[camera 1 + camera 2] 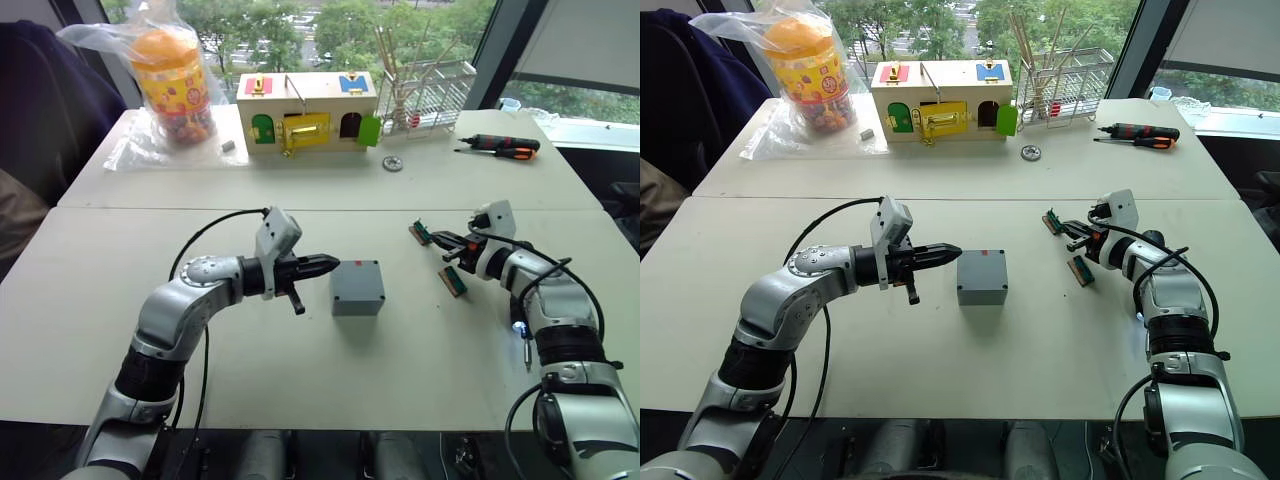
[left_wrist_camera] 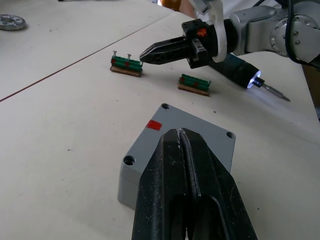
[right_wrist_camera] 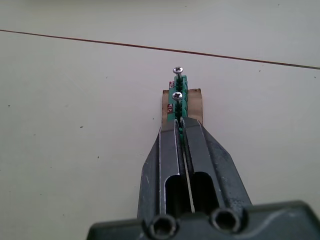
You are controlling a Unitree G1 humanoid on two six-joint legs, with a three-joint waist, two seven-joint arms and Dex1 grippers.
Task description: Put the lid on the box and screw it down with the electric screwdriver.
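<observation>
Resting mid-bench, the box (image 1: 357, 288) wears its lid (image 2: 192, 131) — corner holes up. Left gripper (image 1: 318, 266), fingers together, steadies beside it; right gripper (image 3: 181, 131), pinched together, reaches a screw holder (image 3: 181, 100) for screws.

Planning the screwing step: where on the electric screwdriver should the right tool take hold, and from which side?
Probably the thick dark barrel of the electric screwdriver, behind its lit nose, from above and across its length: it lies flat on the table, and the bit looks too slim to hold.
</observation>
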